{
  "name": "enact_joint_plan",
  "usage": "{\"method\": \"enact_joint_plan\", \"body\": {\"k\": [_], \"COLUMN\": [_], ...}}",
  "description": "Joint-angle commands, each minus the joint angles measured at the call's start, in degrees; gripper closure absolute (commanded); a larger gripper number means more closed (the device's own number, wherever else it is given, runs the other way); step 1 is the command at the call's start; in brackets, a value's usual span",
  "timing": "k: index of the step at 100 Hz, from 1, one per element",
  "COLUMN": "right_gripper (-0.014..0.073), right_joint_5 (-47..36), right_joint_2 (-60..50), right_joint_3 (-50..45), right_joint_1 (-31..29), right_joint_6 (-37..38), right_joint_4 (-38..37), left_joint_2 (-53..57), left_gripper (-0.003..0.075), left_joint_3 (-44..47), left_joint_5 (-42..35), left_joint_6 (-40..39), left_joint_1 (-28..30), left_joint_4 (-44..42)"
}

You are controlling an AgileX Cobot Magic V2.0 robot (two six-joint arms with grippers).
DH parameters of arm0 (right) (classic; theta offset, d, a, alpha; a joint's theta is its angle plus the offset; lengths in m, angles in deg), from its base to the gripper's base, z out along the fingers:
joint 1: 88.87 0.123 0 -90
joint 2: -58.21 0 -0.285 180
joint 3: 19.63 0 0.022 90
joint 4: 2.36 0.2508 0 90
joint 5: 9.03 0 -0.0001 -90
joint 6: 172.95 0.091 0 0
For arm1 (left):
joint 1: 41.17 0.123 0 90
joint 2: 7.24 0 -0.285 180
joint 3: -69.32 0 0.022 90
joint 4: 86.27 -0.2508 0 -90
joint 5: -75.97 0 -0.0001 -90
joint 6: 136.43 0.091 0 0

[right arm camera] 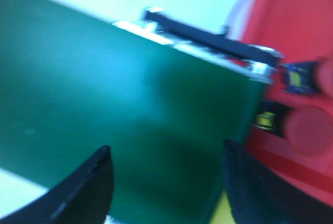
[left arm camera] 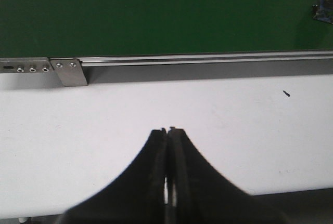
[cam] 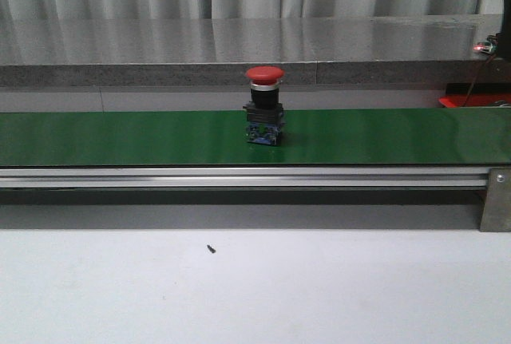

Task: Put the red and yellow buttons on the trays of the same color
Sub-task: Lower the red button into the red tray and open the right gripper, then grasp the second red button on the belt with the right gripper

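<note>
1. Nearest me, the left hand (left arm camera: 169, 130) hangs over the bare white bench (cam: 255, 288), its black fingers pressed together and holding nothing.

2. Just past the bench edge runs the long green conveyor belt (cam: 120, 138) in its silver rail. One red mushroom-capped push button on a black and blue base (cam: 264, 106) stands upright on the belt, near its middle, and nothing grips it. It lies well apart from the left hand, showing only as a sliver at the far edge of that wrist's view (left arm camera: 324, 10).

3. Further along, the right hand (right arm camera: 166, 182) is spread wide and empty above the belt's end. Beside that end sits a red plastic tray (right arm camera: 307, 16), seemingly already holding a couple of red buttons, though the view is blurred.

4. I judge the sorting partly done: this red button awaits pickup, and I can see no yellow button.
</note>
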Motion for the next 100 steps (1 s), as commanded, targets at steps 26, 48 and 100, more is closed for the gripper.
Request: {"method": "enact_joint_plan", "body": {"k": [26, 48, 100], "right_gripper": [-0.0053, -0.0053, -0.0053], "right_joint_5": [4.42, 4.17, -5.35], "right_joint_2": [-3.11, -3.01, 2.94], "right_joint_3": [1.44, 1.44, 1.55], "right_joint_1": [12.46, 17.39, 20.96], "right_joint_6": [-6.28, -6.28, -8.20], "right_joint_4": [2.10, 2.57, 6.49], "left_joint_2": [-0.18, -0.18, -0.18], "left_gripper": [0.0740, 0.0740, 0.0740], "left_joint_3": [-1.53, -1.53, -1.53], "left_joint_5": [-2.97, -2.97, -2.97], "left_joint_6": [-0.13, -0.13, -0.13], "left_joint_1": [-0.46, -0.46, -0.46], "left_joint_4": [1.46, 1.46, 1.46]}}
